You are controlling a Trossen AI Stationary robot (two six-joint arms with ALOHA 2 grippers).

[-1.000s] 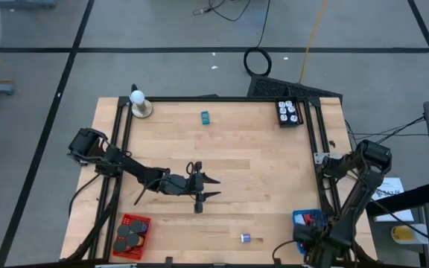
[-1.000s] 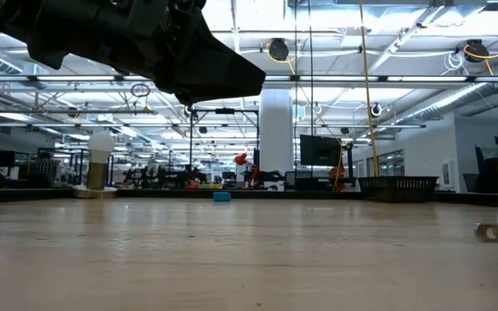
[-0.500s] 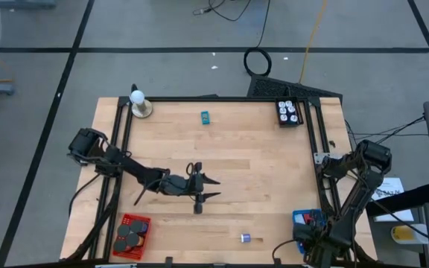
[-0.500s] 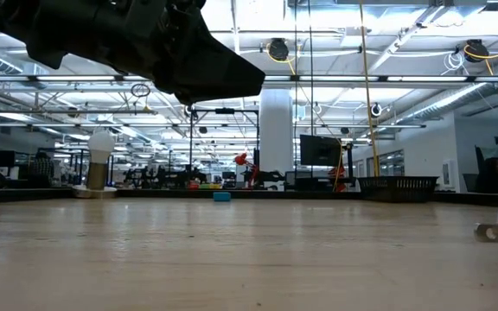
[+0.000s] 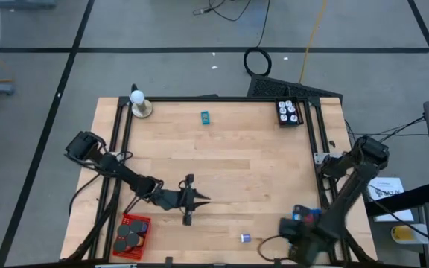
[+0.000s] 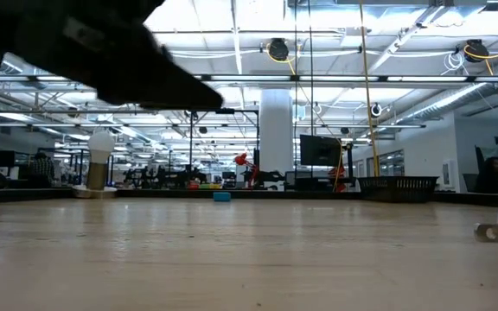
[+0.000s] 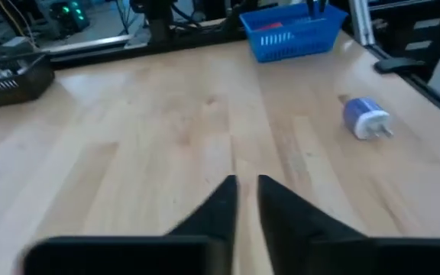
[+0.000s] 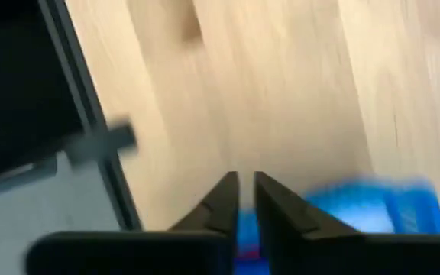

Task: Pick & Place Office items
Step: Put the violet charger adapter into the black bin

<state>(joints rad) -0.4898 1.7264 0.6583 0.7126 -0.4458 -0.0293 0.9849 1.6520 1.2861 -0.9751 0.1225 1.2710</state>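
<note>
My left gripper (image 5: 202,199) hovers over bare wood near the table's middle front, shut with nothing between its fingers (image 7: 247,191). It points past a small blue and white piece (image 7: 365,118) (image 5: 246,237) lying on the table, ahead of it and to its right. My right gripper (image 8: 246,191) hangs blurred over the near right corner (image 5: 289,238), pointing down, shut and empty, with the blue basket (image 8: 357,210) (image 5: 307,217) just below it. A teal piece (image 5: 205,116) lies near the far edge. A red basket (image 5: 132,231) at the near left holds black discs.
A white ball on a tan base (image 5: 139,105) stands at the far left corner. A black tray (image 5: 288,112) with white pieces sits at the far right. Dark frame rails (image 5: 122,149) run along the table's sides. In the low view my left arm (image 6: 85,52) fills the upper left.
My left gripper has swung toward the table's near edge and a little left, sinking slightly, and its fingers have shut. My right arm has swung from the near right corner toward the left and risen, blurred in motion.
</note>
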